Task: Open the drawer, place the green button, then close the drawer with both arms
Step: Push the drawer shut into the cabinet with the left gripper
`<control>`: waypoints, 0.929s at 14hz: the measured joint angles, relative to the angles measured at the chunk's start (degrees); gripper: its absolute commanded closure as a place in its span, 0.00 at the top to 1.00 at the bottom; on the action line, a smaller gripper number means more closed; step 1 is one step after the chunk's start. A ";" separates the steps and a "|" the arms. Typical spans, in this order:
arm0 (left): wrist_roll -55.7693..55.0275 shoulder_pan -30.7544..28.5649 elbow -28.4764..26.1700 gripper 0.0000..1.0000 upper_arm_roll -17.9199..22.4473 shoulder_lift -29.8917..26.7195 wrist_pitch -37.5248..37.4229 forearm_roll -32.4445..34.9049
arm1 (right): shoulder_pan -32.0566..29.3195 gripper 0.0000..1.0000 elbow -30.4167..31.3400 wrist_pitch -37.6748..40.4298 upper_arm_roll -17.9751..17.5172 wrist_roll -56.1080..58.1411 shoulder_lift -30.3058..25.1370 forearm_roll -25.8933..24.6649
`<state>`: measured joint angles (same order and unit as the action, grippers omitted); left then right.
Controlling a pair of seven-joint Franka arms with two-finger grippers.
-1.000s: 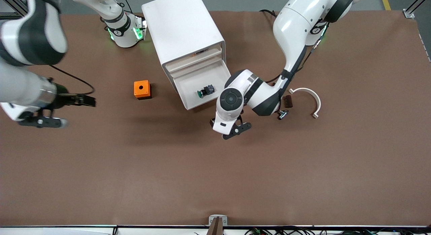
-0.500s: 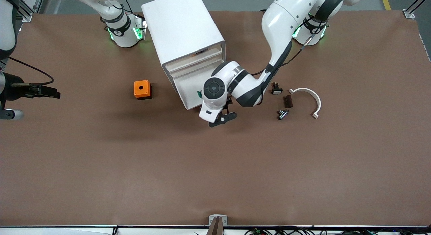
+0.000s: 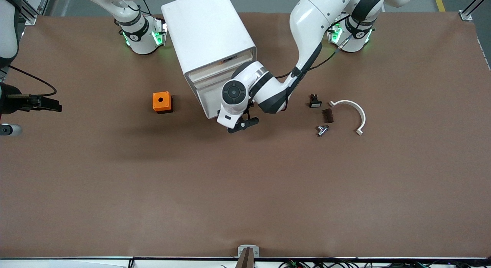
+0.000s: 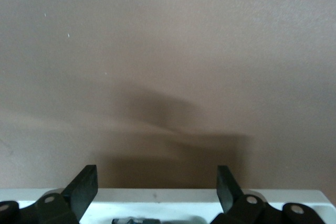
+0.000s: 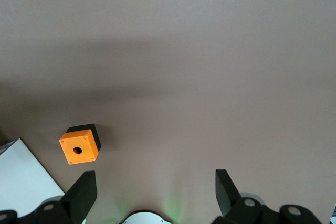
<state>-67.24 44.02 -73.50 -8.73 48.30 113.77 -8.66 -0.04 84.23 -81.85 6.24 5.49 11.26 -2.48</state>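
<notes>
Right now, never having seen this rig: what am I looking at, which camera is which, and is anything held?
Two white jointed robot arms work at a brown table. The wide picture comes from a high camera facing them; the other two come from cameras on each wrist. The left gripper is open and empty at the front edge of the pulled-out white drawer of the boxy white cabinet. The right gripper waits, open and empty, at its own end of the table. On the table lie an orange cube with a hole, a small black switch, a dark brown block, a small metal fitting and a white curved bracket.
</notes>
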 measured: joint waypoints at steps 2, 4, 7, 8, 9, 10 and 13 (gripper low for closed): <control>-0.19 0.02 -0.50 1.00 -0.38 0.00 0.00 -1.73 | 0.00 1.00 0.00 -0.01 -0.05 0.00 0.00 -0.01; -0.23 0.08 -1.16 1.00 -0.95 0.01 0.00 -3.60 | -0.09 1.00 0.00 0.02 -0.04 0.00 0.00 -0.10; -0.23 0.28 -1.82 1.00 -1.57 0.02 0.00 -6.88 | -0.63 1.00 -1.83 -0.17 -0.02 0.00 0.00 -0.31; -0.23 0.31 -1.94 1.00 -1.81 0.01 0.00 -8.41 | -0.70 1.00 -3.58 0.09 -0.02 0.00 -0.02 -0.31; -0.23 0.34 -2.05 1.00 -2.06 0.01 0.00 -9.91 | -0.74 1.00 -5.46 0.87 -0.01 0.00 -0.05 -0.31; -0.23 0.38 -2.18 1.00 -2.22 0.02 0.00 -11.34 | -0.82 1.00 -7.23 1.94 0.02 0.00 -0.10 -0.31; -0.19 0.64 -3.08 1.00 -2.35 0.11 0.00 -15.31 | -1.09 1.00 -9.97 4.46 0.05 0.00 -0.15 -0.31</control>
<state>-67.43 44.66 -76.58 -11.08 48.42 113.77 -23.96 -1.13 74.26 -77.38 6.28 5.49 11.11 -2.79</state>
